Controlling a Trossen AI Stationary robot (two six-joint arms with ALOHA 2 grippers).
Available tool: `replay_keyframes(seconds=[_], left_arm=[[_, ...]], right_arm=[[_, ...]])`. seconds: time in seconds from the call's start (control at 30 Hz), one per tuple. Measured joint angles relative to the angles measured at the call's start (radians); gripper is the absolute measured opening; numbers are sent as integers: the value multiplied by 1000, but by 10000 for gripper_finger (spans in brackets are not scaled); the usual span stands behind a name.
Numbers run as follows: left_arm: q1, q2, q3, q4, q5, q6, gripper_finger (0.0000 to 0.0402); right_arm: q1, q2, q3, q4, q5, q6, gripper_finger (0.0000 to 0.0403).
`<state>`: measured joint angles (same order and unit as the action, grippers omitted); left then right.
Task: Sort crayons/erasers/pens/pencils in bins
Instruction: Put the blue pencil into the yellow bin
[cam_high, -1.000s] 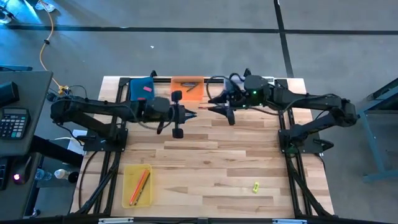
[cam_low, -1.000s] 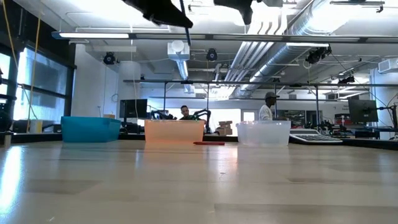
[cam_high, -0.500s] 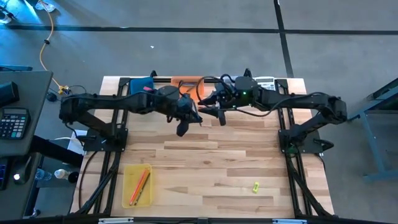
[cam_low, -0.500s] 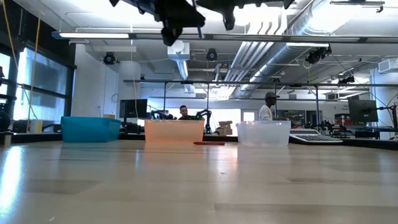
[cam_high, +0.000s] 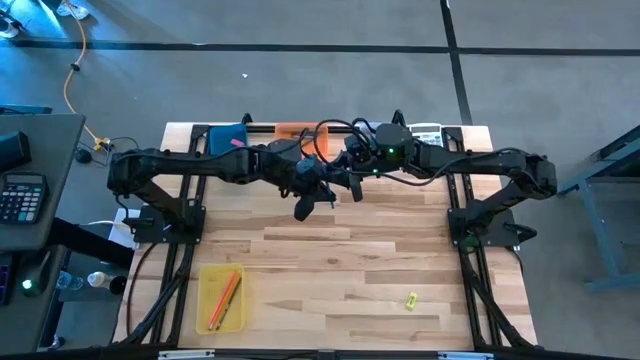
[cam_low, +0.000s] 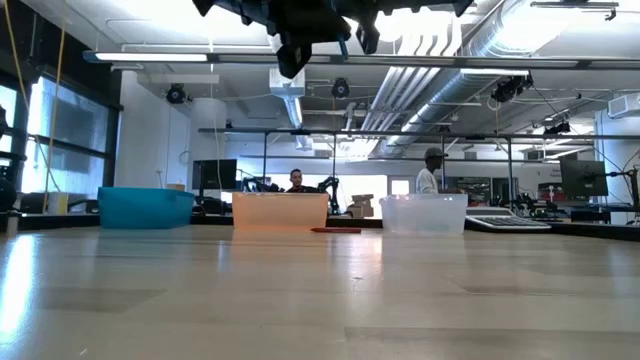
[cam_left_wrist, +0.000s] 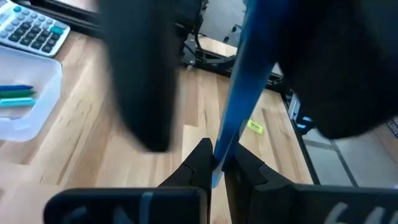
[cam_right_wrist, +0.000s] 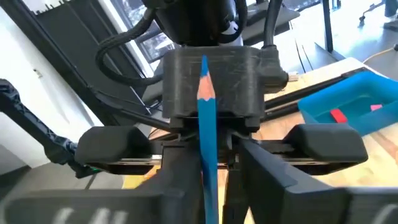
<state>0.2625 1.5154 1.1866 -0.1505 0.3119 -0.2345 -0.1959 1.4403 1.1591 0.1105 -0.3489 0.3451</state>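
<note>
The left hand (cam_left_wrist: 213, 163) is clamped on one end of a slim, smooth blue pencil (cam_left_wrist: 241, 87), held high above the counter (cam_high: 340, 260) for transfer. The right hand (cam_right_wrist: 205, 155) faces it, fingers closing around the sharpened end, grip not yet confirmed. Judged step: mid-air handover, presumably to reorient the stick for binning.

table (cam_high: 350, 260): pale wood, smooth | clear bin (cam_left_wrist: 25, 112): translucent plastic

Grey floor (cam_high: 300, 80), ceiling ducts (cam_low: 470, 45), 2 people (cam_low: 430, 172) behind monitors (cam_low: 214, 174)
</note>
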Motion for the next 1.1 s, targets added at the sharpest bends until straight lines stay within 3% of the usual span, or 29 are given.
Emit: replay_keyframes(seconds=[0.23, 0.43, 0.63, 0.8, 1.1], left_arm=[[20, -20, 0, 10, 1, -9, 28], [50, -55, -3, 14, 3, -25, 89], [79, -75, -34, 164, 10, -103, 119], [91, -76, -45, 238, 23, -148, 103], [99, -81, -45, 258, 23, -127, 30]], right_arm=[[1, -6, -1, 6, 42, -10, 9], [1, -39, -1, 20, 136, -39, 15], [21, -53, -1, 66, 248, -71, 5], [42, -57, -1, 110, 314, -95, 5], [49, -56, -1, 120, 344, -109, 6]])
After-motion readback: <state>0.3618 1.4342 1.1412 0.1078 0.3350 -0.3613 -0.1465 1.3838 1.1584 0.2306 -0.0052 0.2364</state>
